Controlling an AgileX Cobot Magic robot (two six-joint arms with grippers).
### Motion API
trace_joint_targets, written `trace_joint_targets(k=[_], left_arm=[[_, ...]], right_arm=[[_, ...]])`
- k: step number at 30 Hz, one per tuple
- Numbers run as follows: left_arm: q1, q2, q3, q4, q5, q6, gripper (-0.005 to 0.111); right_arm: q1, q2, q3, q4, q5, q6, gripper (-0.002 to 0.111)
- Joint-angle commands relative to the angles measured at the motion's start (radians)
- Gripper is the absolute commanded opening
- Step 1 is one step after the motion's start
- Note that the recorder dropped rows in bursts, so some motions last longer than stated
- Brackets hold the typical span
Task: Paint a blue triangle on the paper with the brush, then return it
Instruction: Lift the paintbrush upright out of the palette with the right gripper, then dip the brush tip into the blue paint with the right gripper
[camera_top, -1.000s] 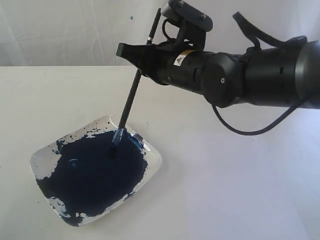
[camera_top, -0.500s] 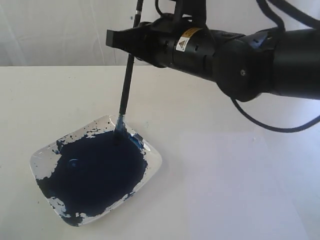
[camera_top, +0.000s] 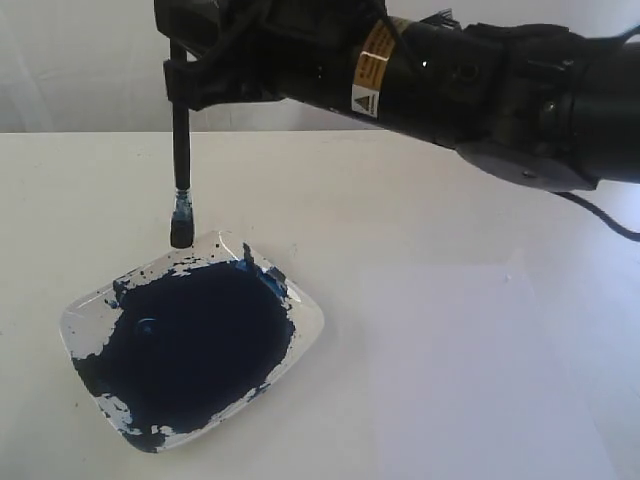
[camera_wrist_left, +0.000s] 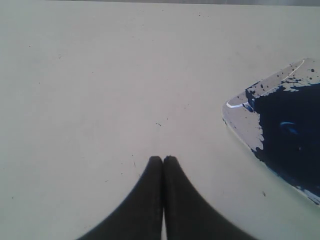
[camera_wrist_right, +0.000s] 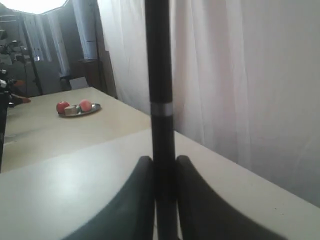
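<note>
Note the brush (camera_top: 181, 160) clamped upright in the right gripper (camera_top: 190, 70), jaws pressed on both sides of the shaft. Compare with a second ago: then tilted, tip dipped in the paint (camera_top: 200, 335); now lifted clear and shifted left, tip hanging by the far rim of the dish (camera_top: 305, 315). Treat loading as not done. Expect next a lowering back into the paint, the paper (camera_top: 470, 370) well apart from the tip and bare of any triangle. Watch for drips in transit. Note the left gripper (camera_wrist_left: 163, 161) clenched on nothing over the table (camera_wrist_left: 100, 75).
</note>
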Motion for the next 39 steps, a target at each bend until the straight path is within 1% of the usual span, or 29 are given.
trace_joint_targets(k=[1, 11, 21, 24, 28, 33, 36, 39], left_arm=[[-0.007, -0.004, 0.003, -0.007, -0.003, -0.006, 0.000], [-0.007, -0.004, 0.003, -0.007, -0.003, -0.006, 0.000], [-0.007, -0.004, 0.003, -0.007, -0.003, -0.006, 0.000], [-0.007, -0.004, 0.003, -0.007, -0.003, -0.006, 0.000], [-0.007, -0.004, 0.003, -0.007, -0.003, -0.006, 0.000], [-0.007, -0.004, 0.003, -0.007, -0.003, -0.006, 0.000], [-0.007, -0.004, 0.003, -0.007, -0.003, -0.006, 0.000], [-0.007, -0.004, 0.003, -0.007, -0.003, -0.006, 0.000]], right_arm=[[-0.037, 0.044, 0.000, -0.128, -0.034, 0.122, 0.000], [-0.037, 0.208, 0.011, -0.134, -0.096, 0.114, 0.000], [-0.037, 0.279, 0.011, -0.134, -0.099, 0.112, 0.000], [-0.037, 0.281, 0.011, -0.134, -0.099, 0.112, 0.000], [-0.037, 0.276, 0.011, -0.132, -0.142, 0.112, 0.000], [-0.037, 0.215, 0.011, -0.136, -0.149, 0.118, 0.000], [-0.037, 0.154, 0.011, -0.213, -0.151, 0.154, 0.000], [-0.037, 0.141, 0.011, -0.304, -0.151, 0.217, 0.000]])
